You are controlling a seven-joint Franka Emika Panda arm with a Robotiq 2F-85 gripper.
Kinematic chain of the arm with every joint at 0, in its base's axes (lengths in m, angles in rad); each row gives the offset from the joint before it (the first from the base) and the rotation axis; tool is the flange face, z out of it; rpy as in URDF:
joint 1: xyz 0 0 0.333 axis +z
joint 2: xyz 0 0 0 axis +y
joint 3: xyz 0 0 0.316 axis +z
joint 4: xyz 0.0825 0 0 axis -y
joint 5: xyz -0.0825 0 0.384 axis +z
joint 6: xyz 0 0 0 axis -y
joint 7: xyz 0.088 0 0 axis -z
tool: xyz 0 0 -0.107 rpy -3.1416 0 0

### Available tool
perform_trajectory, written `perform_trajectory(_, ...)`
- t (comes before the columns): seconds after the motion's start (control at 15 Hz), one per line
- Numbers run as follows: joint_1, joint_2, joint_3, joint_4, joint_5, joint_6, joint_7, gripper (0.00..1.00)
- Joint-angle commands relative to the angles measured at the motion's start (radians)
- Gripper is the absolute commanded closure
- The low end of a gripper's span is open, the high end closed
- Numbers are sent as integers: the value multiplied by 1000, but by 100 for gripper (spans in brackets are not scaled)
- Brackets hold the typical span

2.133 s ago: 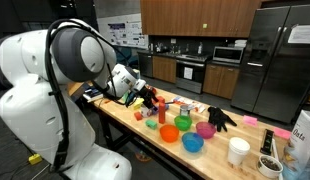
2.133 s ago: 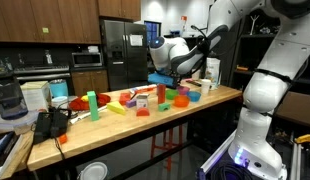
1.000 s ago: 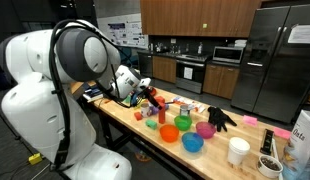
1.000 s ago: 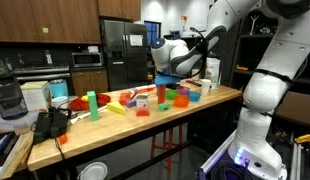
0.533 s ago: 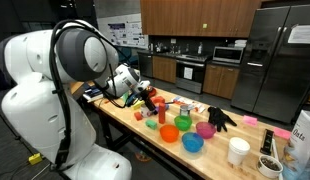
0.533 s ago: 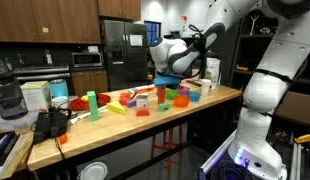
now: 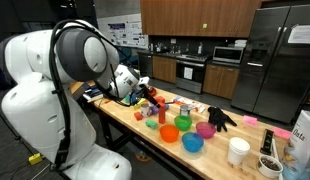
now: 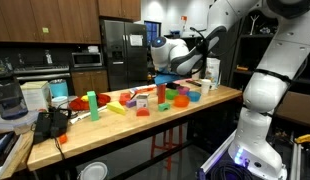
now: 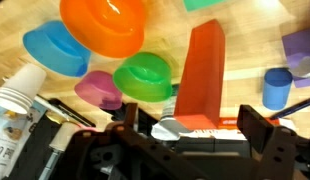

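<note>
My gripper (image 9: 193, 125) hangs open over a wooden table (image 7: 125, 126), and its two dark fingers stand apart on either side of a tall red block (image 9: 203, 65). The block stands upright on the table below the jaws with a gap on both sides. A grey-and-white piece stands behind it between the fingers. An orange bowl (image 9: 103, 25), a green bowl (image 9: 143, 75), a blue bowl (image 9: 55, 50) and a pink bowl (image 9: 95, 90) lie close by. In both exterior views the gripper (image 7: 145, 92) (image 8: 161, 74) hovers over the cluttered table.
A white paper cup (image 9: 17, 95), a small blue cup (image 9: 278, 88) and a purple block (image 9: 300, 45) lie around the jaws. A black glove (image 7: 221, 118) and a white cup (image 7: 238, 151) are farther along. A green block (image 8: 92, 100) stands at the other end.
The gripper has shifted only slightly above the table. Nothing was taken hold of or let go.
</note>
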Motion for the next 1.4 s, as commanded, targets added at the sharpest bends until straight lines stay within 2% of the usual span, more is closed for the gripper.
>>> perform_trajectory(0.0,-14,-11,-17,-8,-94,86,-32,0)
perform_trajectory(0.07,-14,-11,-20,-10,-101,99,-22,0)
perform_trajectory(0.13,-5,0,-9,0,-73,60,-9,0)
perform_trajectory(0.6,-7,0,-12,0,-82,76,-10,0)
perform_trajectory(0.67,-13,-6,2,6,-129,34,14,0)
perform_trajectory(1.13,-4,2,-12,18,-280,39,-147,0)
perform_trajectory(1.33,2,3,-18,17,-279,33,-205,0)
